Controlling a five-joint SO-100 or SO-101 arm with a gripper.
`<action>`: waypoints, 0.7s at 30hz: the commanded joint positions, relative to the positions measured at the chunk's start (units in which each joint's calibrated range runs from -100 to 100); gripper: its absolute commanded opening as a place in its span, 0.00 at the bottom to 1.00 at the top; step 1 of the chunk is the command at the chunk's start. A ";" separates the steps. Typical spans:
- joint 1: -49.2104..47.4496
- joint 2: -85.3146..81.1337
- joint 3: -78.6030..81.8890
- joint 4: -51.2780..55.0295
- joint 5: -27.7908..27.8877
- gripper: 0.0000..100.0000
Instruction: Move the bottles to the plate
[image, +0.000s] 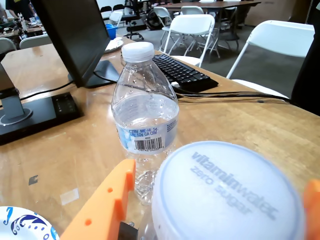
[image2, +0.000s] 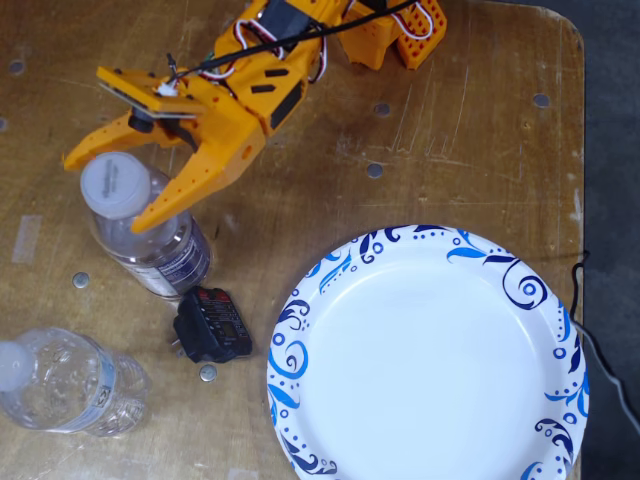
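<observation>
The dark-labelled bottle (image2: 150, 245) stands upright at the left of the table. Its white "vitaminwater zero sugar" cap (image: 227, 195) fills the bottom of the wrist view. My orange gripper (image2: 105, 190) is open, with one finger (image2: 190, 185) on each side of that cap. In the wrist view a small gap shows between the left finger (image: 107, 202) and the cap. The crinkled bottle with the pale blue label (image: 145, 115) (image2: 65, 385) stands upright by itself, beyond the gripper. The white plate with blue swirls (image2: 300, 350) lies to the right in the fixed view, with nothing on it. Only its edge (image: 20, 225) shows in the wrist view.
A small black plug adapter (image2: 212, 328) lies between the bottles and the plate. In the wrist view a monitor base (image: 35, 112), a black keyboard (image: 182, 72) and cables (image: 240, 95) sit on the far table, with white folding chairs (image: 192, 30) behind.
</observation>
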 joint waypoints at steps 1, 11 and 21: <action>0.45 -0.26 -2.44 -0.79 -0.26 0.28; 3.36 -0.17 -2.08 -0.79 -0.15 0.18; 3.25 -0.51 -2.26 -0.79 -0.15 0.17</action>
